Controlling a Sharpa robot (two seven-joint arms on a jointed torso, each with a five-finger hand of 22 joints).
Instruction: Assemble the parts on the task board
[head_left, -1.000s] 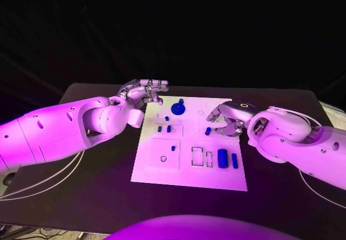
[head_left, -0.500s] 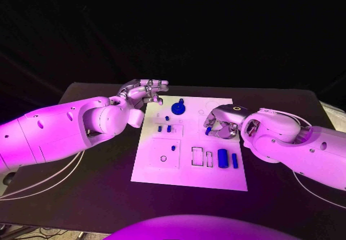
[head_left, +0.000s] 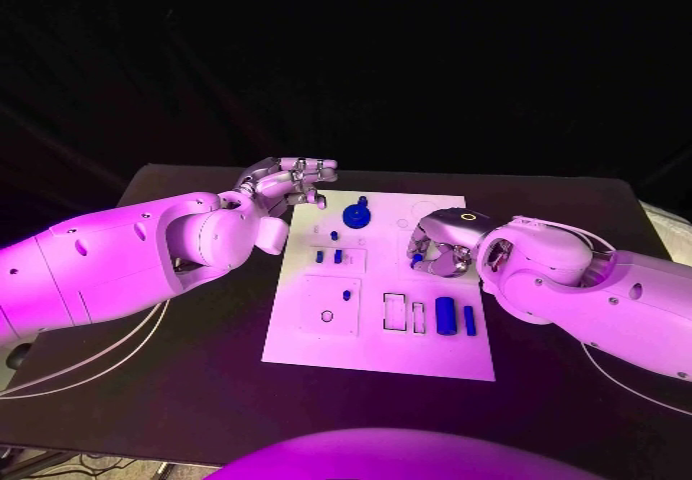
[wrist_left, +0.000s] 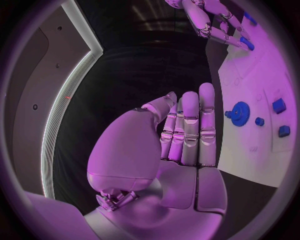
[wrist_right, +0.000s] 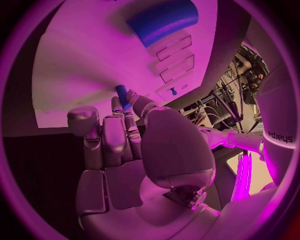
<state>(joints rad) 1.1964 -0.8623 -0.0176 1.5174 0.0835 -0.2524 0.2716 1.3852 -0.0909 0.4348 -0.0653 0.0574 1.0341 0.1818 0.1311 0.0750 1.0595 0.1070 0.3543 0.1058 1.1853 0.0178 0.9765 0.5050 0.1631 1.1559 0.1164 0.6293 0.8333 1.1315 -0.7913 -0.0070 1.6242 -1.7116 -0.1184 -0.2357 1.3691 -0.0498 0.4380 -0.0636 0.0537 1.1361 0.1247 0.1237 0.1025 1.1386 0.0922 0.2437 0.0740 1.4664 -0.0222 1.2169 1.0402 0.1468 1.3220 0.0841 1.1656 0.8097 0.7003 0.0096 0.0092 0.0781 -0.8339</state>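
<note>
The white task board (head_left: 378, 345) lies mid-table. My right hand (head_left: 441, 240) hovers over the board's right middle and pinches a small blue peg (head_left: 417, 259) between thumb and a finger; the right wrist view shows the peg (wrist_right: 122, 95) sticking out from the fingertips toward the board (wrist_right: 81, 65). My left hand (head_left: 290, 181) hangs over the board's far left corner with straight fingers and holds nothing. In the left wrist view this hand (wrist_left: 184, 132) faces a blue gear (wrist_left: 240, 112).
A blue gear (head_left: 356, 215) stands at the board's far middle, with small blue pieces (head_left: 329, 257) near it. A thick blue cylinder (head_left: 446, 316) and a slimmer one (head_left: 469, 320) lie at the near right, beside empty rectangular slots (head_left: 394, 312). Black table (head_left: 173, 380) surrounds the board.
My right hand has shifted a little to the left over the board, now closing on the blue peg. The left hand has stayed where it was.
</note>
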